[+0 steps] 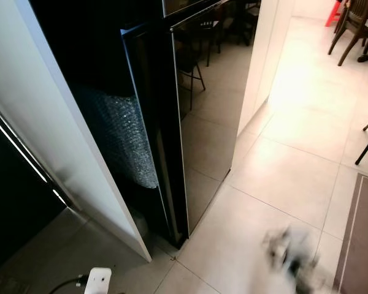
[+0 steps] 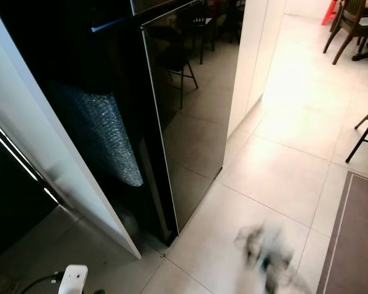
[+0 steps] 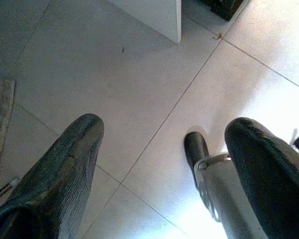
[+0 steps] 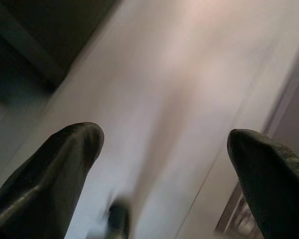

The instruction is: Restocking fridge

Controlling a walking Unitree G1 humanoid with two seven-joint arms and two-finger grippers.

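The tall black glossy fridge stands ahead on my left with its door shut, mirroring the chairs and floor. Crumpled bubble wrap sits in the dark gap along its side, against a white panel. My right gripper is a motion-blurred shape low over the tiles to the right of the fridge. In the right wrist view its fingers are spread wide with nothing between them, over blurred floor. My left gripper is open too, hanging above the floor tiles and holding nothing.
A white part of my left arm with a cable shows near the panel's foot. A brown mat borders the right side. Wooden chairs stand far right. Pale tiled floor stretches beside the fridge. Part of my own leg is below the left gripper.
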